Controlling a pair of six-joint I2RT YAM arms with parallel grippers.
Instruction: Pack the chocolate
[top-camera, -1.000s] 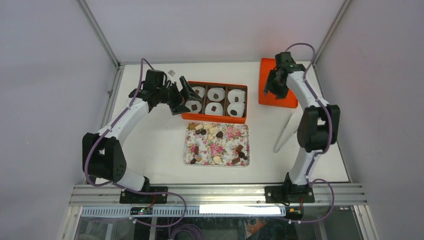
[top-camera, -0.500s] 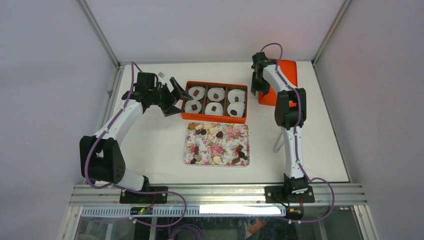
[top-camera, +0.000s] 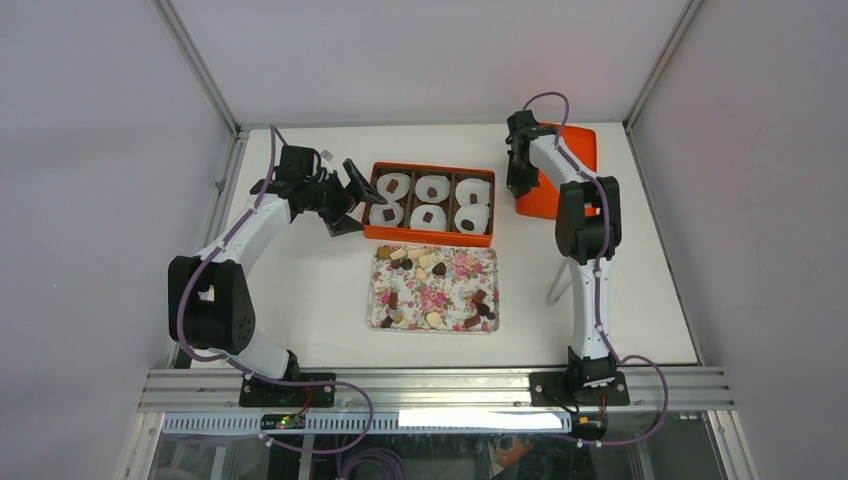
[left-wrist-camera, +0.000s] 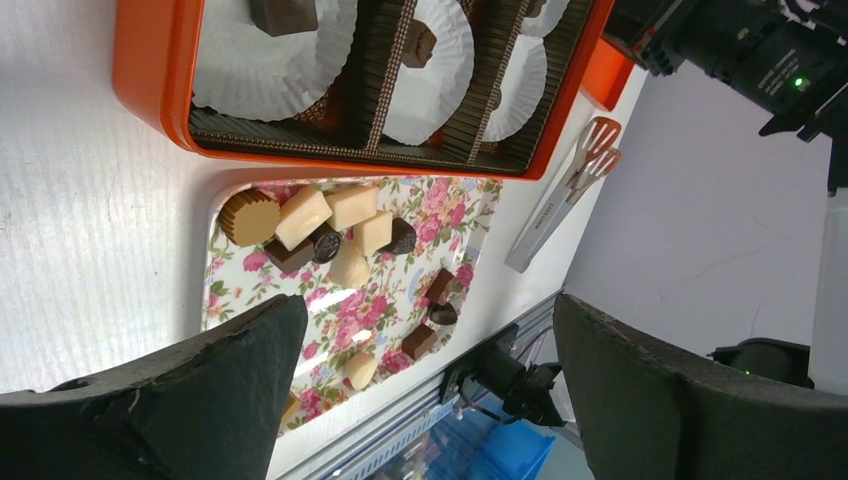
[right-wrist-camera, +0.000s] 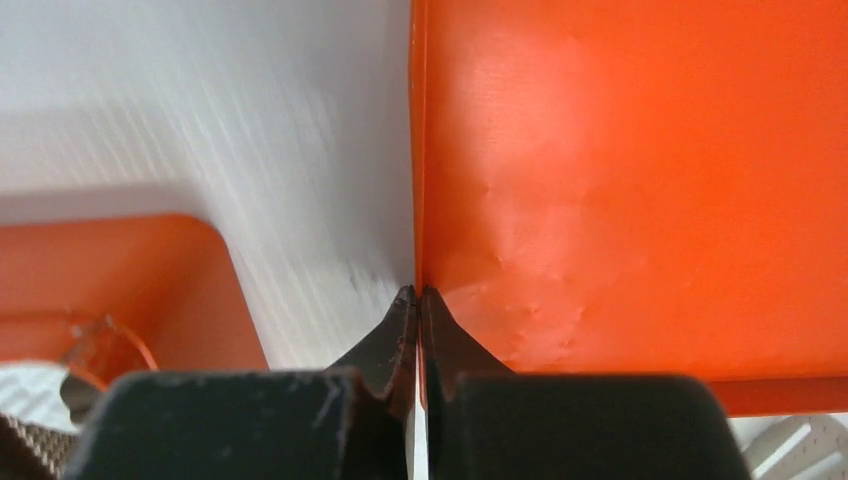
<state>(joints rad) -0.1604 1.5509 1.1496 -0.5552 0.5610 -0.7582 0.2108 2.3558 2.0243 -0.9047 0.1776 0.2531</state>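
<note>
Six cups (top-camera: 432, 187) in the box (top-camera: 428, 237) each appeared to carry one piece of chocolate (top-camera: 427, 215). More pieces lay loose on the tray (top-camera: 455, 272), just in front of the box.

Over the last second we saw two changes. The right gripper (right-wrist-camera: 418, 300), which had hung above the lid (right-wrist-camera: 620, 180) with its jaws partly apart, swung to the lid's left edge and closed. Its jaws stood pressed together right at that edge, and we could not tell whether the rim was nipped between them. The left gripper (top-camera: 355, 203) drew back from the box's left end, where it had reached over the nearest cups. Its jaws stayed spread wide and held nothing.

From this we judged that filling had ended or paused and that the lid step was starting. A firm hold on the rim would be needed before any lift.

The boxed chocolate lay just to the right of the left jaws, apart from them. In the left wrist view the tray pieces showed between the spread fingers but far beyond them, untouched. No chocolate lay between or beside the right jaws. The pieces closest to them sat in the cups at the right end of the box, near but apart.
</note>
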